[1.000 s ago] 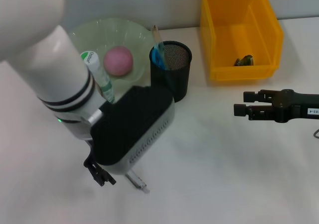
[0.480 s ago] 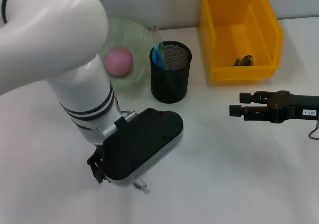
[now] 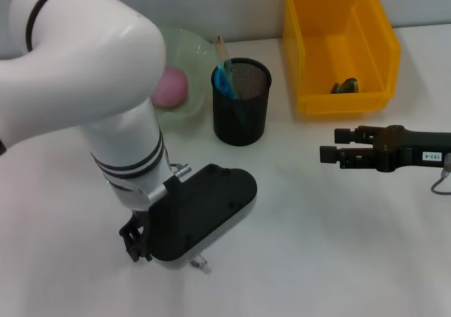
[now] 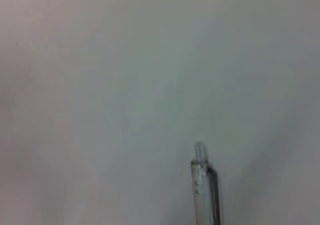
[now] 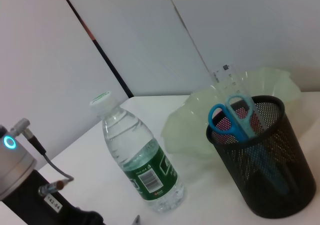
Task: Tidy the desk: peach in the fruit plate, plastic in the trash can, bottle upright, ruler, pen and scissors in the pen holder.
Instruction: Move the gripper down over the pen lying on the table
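My left gripper (image 3: 135, 249) hangs low over the table's front, beside a clear pen (image 3: 201, 263) whose end pokes out from under the wrist housing. In the left wrist view the pen (image 4: 204, 185) lies flat on the white table. A pink peach (image 3: 173, 86) rests in the green fruit plate (image 3: 196, 49). The black mesh pen holder (image 3: 242, 113) holds blue scissors (image 3: 224, 79) and a ruler (image 3: 220, 48). In the right wrist view the bottle (image 5: 140, 160) stands upright near the holder (image 5: 270, 175). Dark crumpled plastic (image 3: 345, 86) lies in the yellow trash can (image 3: 303, 49). My right gripper (image 3: 330, 145) hovers open at the right.
My large white left arm (image 3: 106, 98) blocks the head view of the bottle and part of the plate. The table's back edge meets a grey wall behind the plate and bin. Bare white table spreads between the two grippers.
My left arm has swung forward and down, covering the bottle and more of the plate. The right gripper has drifted a little to the left.
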